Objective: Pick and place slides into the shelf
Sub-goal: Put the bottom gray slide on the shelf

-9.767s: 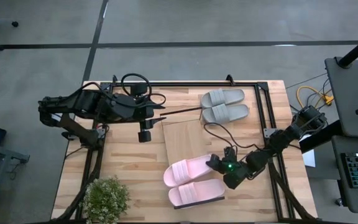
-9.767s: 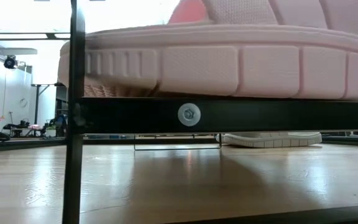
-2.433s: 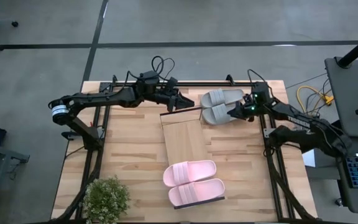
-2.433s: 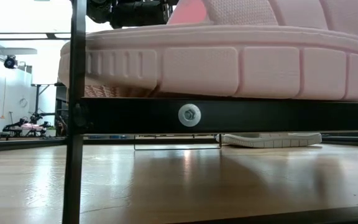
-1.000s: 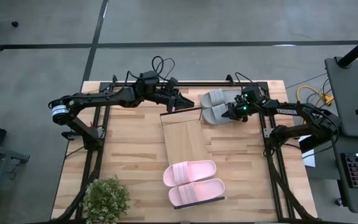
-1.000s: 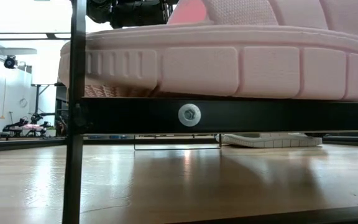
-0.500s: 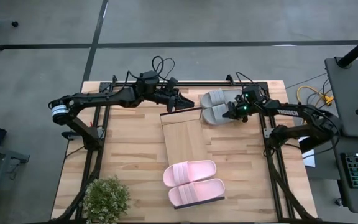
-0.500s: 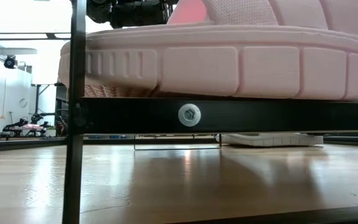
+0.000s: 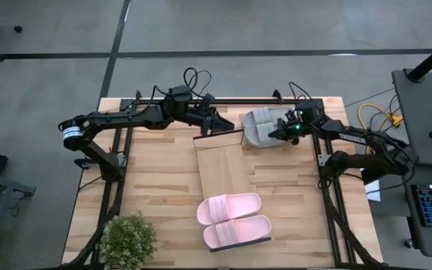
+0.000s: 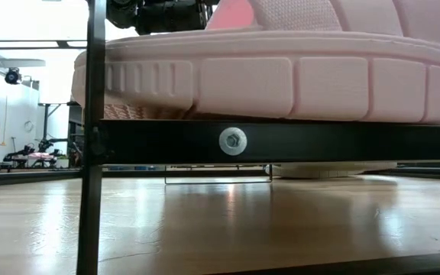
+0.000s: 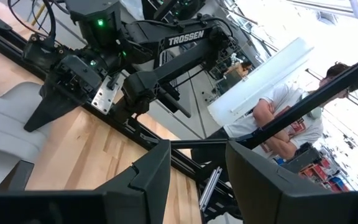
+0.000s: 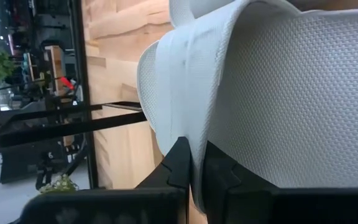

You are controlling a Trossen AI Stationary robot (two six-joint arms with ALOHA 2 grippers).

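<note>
Currently the right pincer grips the soft grey slip-on slide by its strap; the left pincer hovers released nearby.

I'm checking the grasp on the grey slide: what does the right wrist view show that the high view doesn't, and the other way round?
Only the right wrist view shows the right end effector's dark fingers pinching the textured strap of the grey slip-on slide. Only the high view shows the pale pink pair of slides on the near end of the light-wood shelf board, and the left end effector at its far end. Both show the grey slide and wooden tabletop.
</note>
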